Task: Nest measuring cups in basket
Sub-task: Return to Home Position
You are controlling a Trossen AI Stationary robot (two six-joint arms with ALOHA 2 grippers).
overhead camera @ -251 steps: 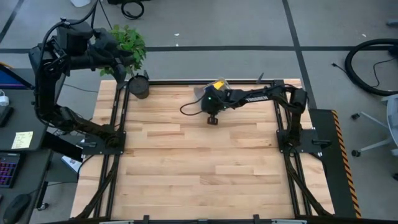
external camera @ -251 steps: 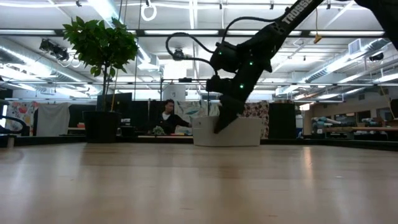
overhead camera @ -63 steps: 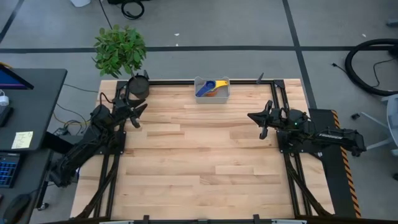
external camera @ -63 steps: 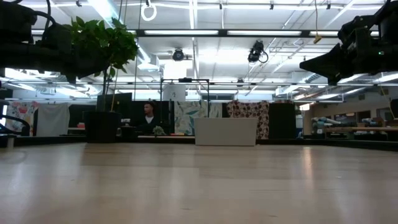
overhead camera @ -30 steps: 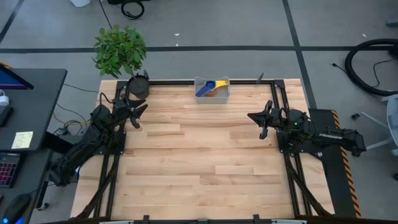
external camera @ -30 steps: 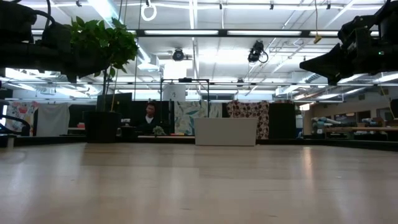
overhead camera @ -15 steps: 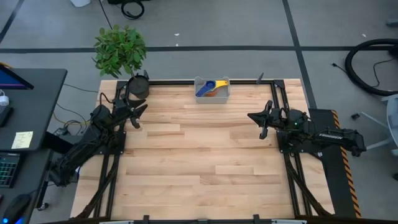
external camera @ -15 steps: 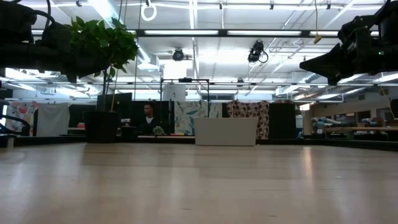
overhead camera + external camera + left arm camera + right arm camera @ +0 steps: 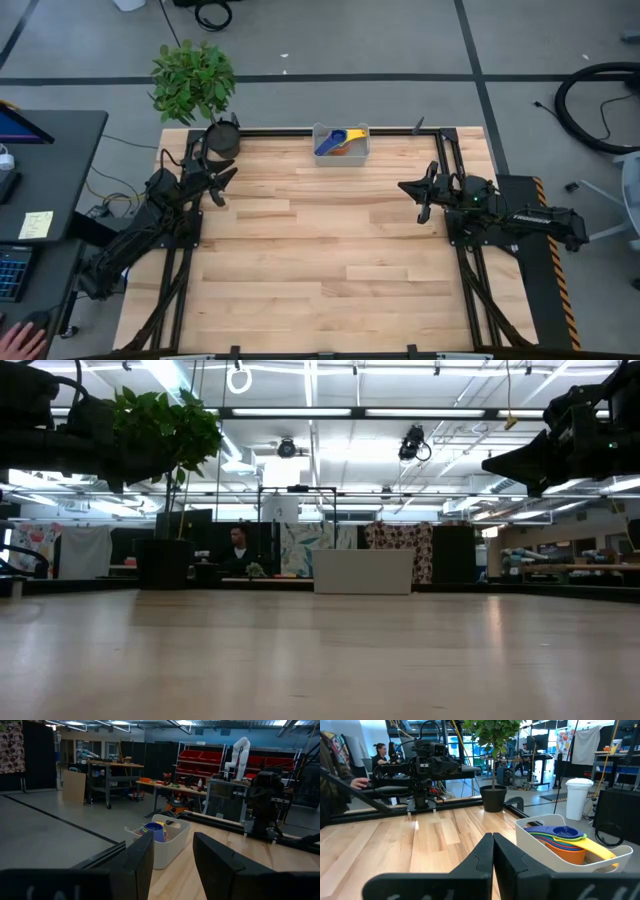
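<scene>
Both arms sit parked at the sides of the table [image 9: 320, 270]. My left gripper [image 9: 222, 184] is near the plant pot [image 9: 224, 141], fingers spread, nothing between them. My right gripper [image 9: 408, 188] is at the opposite side, fingers pressed together, empty. The basket [image 9: 318, 157] sits mid-way along the far edge, well apart from both. The measuring cups [image 9: 564, 841] are nested inside it, blue on top. I judge them light, stiff, slick plastic. If a nudge is needed, I'd pinch the flat handles, or push the basket's wall gently, since it'd probably slide easily
</scene>
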